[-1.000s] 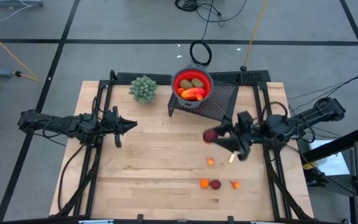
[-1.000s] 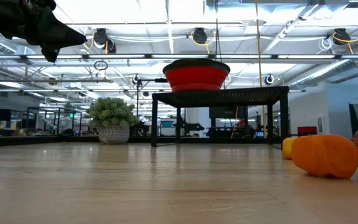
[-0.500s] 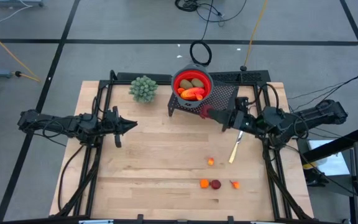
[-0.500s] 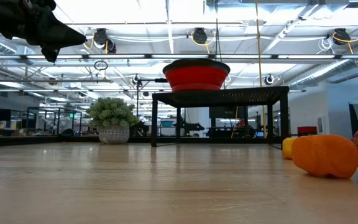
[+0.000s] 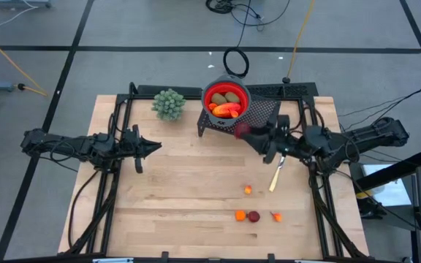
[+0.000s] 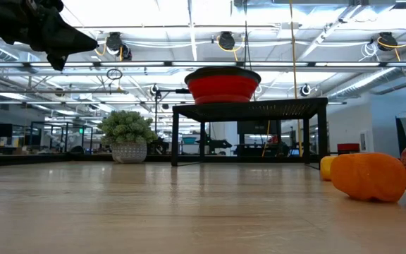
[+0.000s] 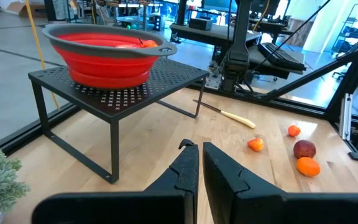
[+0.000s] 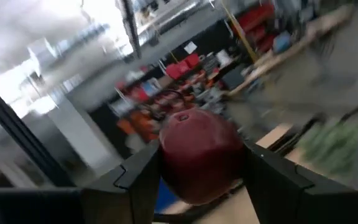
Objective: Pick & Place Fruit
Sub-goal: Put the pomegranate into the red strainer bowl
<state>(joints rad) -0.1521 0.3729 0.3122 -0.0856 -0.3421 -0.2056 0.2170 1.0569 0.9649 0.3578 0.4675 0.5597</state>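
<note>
A red bowl [image 5: 226,98] stands on a black mesh stand [image 5: 258,117] near the table's far edge; two olive-brown ovals and a red-orange piece [image 5: 225,109] lie in it. My right gripper [image 5: 245,131] is beside the stand's near corner, just off the bowl's rim, shut on a dark-red fruit [image 8: 197,152]. Several small fruit bits rest on the table: an orange one [image 5: 248,190], another orange one [image 5: 240,215], a dark-red one [image 5: 253,216] and a red-orange one [image 5: 275,216]. My left gripper [image 5: 154,147] waits over the left half, shut [image 7: 201,163]. My right gripper pinches the round dark-red fruit [image 5: 243,130] between its two fingers [image 8: 138,174], one on each side of the ball. The fingers reach in from the table's right. The fruit is lifted clear of the table.
A green bushy plant ball [image 5: 169,104] sits left of the stand. A pale-handled stick [image 5: 276,175] lies on the wood below my right arm. Black frame rails [image 5: 119,117] line the left and right table sides. Bare wood [image 5: 188,183] lies mid-table.
My right gripper has carried the dark-red fruit from over the middle of the table toward the far edge, up beside the stand and bowl, then shifted slightly left. The pale stick, earlier under the arm, now shows. The left arm has kept still.
</note>
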